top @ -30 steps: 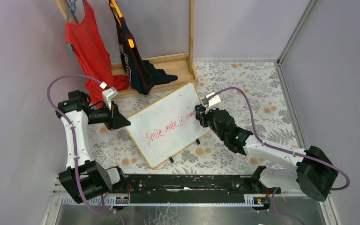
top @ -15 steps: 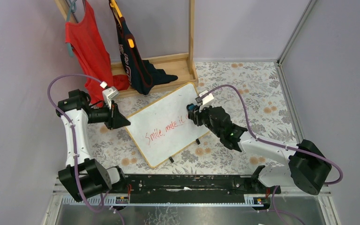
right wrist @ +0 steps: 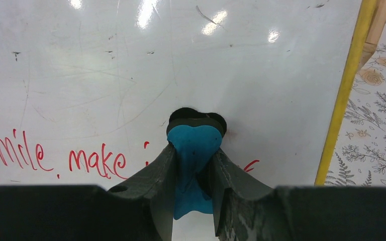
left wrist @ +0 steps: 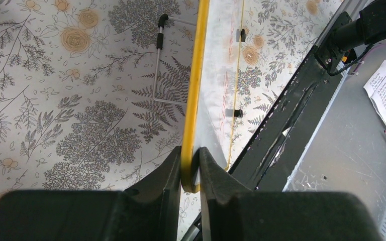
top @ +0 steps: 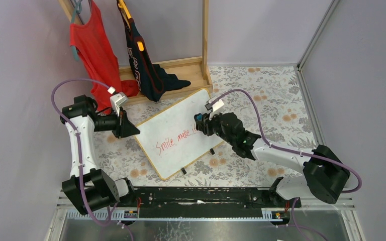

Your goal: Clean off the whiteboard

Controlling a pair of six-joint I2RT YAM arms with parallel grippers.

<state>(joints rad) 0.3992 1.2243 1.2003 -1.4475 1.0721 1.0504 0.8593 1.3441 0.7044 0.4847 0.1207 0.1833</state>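
Likely a lab: partition walls point(top: 362, 75), bolted arm rail point(top: 201, 195).

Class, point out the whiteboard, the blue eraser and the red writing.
whiteboard point(top: 178, 118): top external view, bare white surface.
blue eraser point(right wrist: 193, 143): right wrist view, its blue middle.
red writing point(right wrist: 100, 160): right wrist view, word "make".

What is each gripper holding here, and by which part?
Left gripper pinches the whiteboard by its yellow frame near a corner; right gripper clamps a blue eraser by its sides.
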